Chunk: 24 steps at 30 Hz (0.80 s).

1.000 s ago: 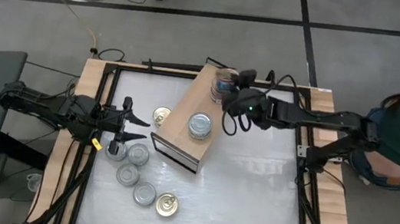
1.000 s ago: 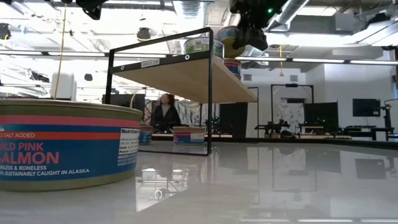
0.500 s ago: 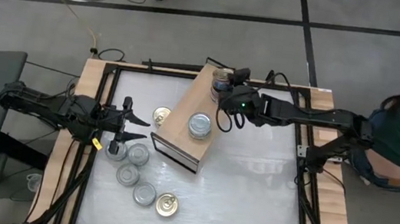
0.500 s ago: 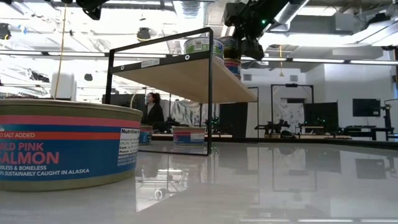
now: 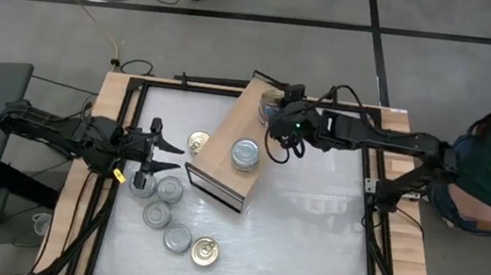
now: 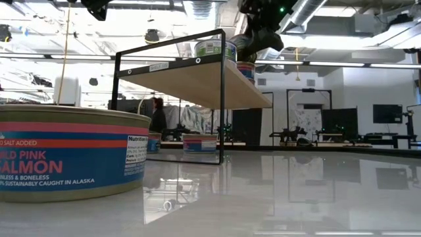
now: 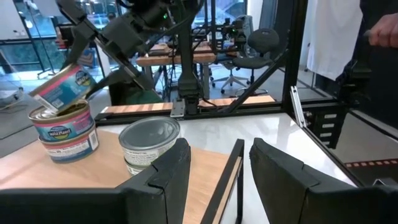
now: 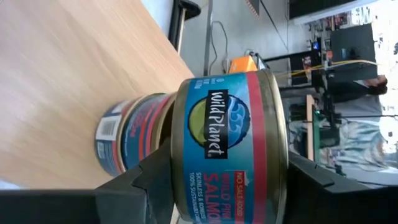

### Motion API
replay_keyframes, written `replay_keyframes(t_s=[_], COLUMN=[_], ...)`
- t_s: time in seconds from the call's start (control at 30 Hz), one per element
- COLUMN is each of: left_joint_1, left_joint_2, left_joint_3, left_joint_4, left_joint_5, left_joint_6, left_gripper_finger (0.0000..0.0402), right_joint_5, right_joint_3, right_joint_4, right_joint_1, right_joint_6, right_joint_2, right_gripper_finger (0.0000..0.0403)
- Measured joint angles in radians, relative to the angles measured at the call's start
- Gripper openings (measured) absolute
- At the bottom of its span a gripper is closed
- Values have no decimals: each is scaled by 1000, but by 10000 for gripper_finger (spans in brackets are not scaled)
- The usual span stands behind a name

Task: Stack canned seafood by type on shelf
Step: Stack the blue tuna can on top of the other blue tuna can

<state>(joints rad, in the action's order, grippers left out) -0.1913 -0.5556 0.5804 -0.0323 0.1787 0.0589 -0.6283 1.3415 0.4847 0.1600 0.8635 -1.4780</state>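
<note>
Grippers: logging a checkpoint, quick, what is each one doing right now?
Left gripper: open, empty, well above the table.
Right gripper: shut on a salmon tin, tilted over the tin stack on the shelf.

The held tin (image 8: 227,146) reads "Wild Planet"; the near tin (image 6: 69,153), "PINK SALMON".

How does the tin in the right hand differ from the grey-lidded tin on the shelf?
The held tin is tilted, one edge on a stack of two tins; the grey-lidded tin sits flat on another tin on the shelf. The held tin's label is blue and pink, the other's pale. Both are flat and round.
</note>
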Motion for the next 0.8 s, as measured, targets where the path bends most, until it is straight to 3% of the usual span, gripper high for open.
replay_keyframes(t_s=[0.13,0.5,0.8], left_joint_1=[0,0,0], left_joint_2=[0,0,0], left_joint_3=[0,0,0], left_joint_4=[5,5,-3], left_joint_5=[0,-2,-2], left_joint_6=[0,2,8], left_gripper_finger=[160,160,160], right_joint_5=[2,5,-2], right_joint_3=[0,0,0], right_joint_4=[9,15,11], right_joint_1=[0,4,18], right_joint_6=[-23,-44,-51], right_joint_2=[1,1,1], right_gripper_finger=[246,311,315])
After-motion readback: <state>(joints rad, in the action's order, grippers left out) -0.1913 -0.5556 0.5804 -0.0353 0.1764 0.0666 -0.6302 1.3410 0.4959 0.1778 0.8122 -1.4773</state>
